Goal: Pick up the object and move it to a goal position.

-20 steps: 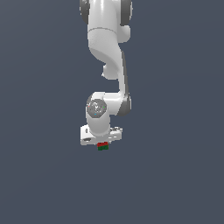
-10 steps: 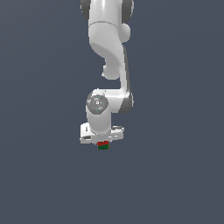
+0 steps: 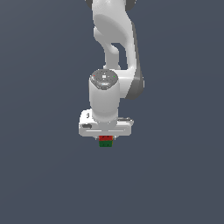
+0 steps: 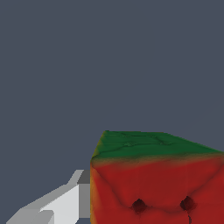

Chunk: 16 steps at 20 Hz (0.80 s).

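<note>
All I've got around me is a flat, featureless slate-grey backdrop, no edges that I can make out. My white arm [image 3: 114,52] comes down from the top of the exterior view, wrist pointing straight down. The tool [image 3: 105,139] hangs below it, clamped on the cube [image 3: 105,141], red face over green, tucked right under the tool's white body. On the wrist view, one pale finger [image 4: 65,199] presses against the cube beside its red face, dark dots showing.
</note>
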Available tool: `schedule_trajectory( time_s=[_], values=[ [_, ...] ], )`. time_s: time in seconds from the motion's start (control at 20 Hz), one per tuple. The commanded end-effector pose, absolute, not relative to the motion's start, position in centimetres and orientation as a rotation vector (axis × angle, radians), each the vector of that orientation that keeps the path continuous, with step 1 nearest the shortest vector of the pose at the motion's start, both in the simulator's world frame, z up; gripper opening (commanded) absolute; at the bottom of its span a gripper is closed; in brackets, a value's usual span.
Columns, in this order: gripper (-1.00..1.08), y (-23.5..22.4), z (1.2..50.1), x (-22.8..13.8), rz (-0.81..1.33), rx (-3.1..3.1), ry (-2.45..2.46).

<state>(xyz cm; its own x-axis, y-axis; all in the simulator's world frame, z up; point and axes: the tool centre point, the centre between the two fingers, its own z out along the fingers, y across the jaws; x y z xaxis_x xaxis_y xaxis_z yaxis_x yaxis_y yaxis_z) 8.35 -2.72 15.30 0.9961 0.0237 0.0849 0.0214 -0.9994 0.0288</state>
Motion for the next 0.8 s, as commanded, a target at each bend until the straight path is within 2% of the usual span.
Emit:
schedule_trajectory(
  time_s=[0.0, 0.75],
  values=[
    [-1.0, -2.0, 18.9, 9.1, 0.177, 3.101, -0.026],
    [-1.0, 1.6, 39.4, 12.1, 0.393, 3.003, -0.379]
  ],
)
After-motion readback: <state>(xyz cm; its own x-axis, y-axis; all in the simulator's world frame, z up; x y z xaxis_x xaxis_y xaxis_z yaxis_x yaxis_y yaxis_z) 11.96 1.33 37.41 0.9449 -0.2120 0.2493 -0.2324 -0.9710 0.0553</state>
